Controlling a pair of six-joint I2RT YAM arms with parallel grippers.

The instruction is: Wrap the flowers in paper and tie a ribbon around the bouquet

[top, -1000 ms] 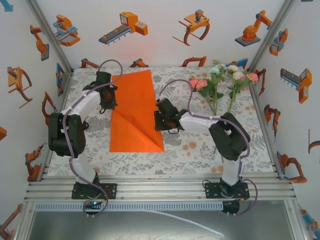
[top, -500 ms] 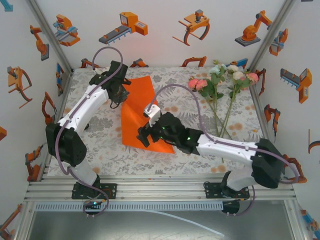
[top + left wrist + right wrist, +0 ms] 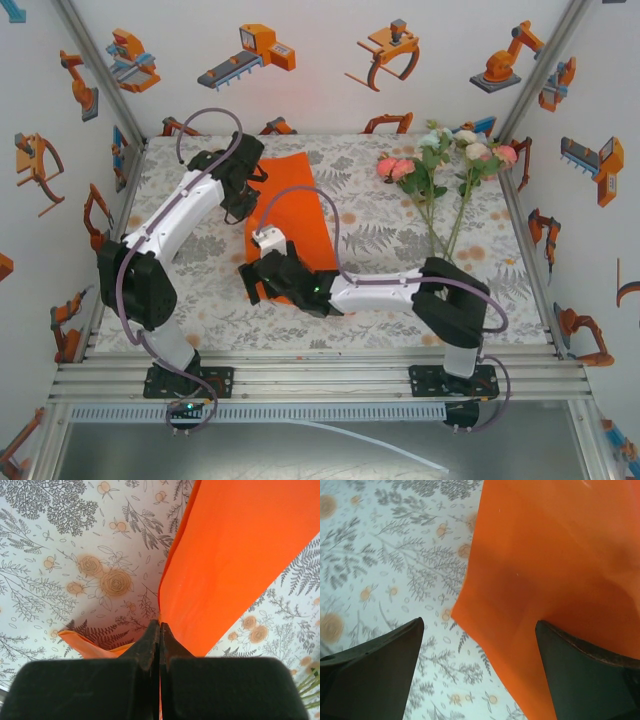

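Note:
The orange paper [image 3: 300, 200] lies left of centre, partly lifted and folded over. My left gripper [image 3: 243, 205] is shut on its left edge; in the left wrist view the fingertips [image 3: 160, 626] pinch the sheet [image 3: 235, 555], which rises off the cloth. My right gripper [image 3: 252, 282] hovers open at the paper's near left corner. In the right wrist view that corner [image 3: 545, 555] lies between the wide-apart jaws [image 3: 480, 630] without touching either one. The flowers [image 3: 440, 160] lie at the back right with their stems pointing toward me.
A floral tablecloth [image 3: 400, 220] covers the table. Metal frame rails [image 3: 320, 375] run along the near edge. White walls with robot stickers close in the back and both sides. The right arm's forearm [image 3: 380, 290] stretches across the near middle.
The left gripper carried the paper's edge up and to the right, folding the sheet narrower. The right gripper opened, let go of the paper and swung left toward its near corner.

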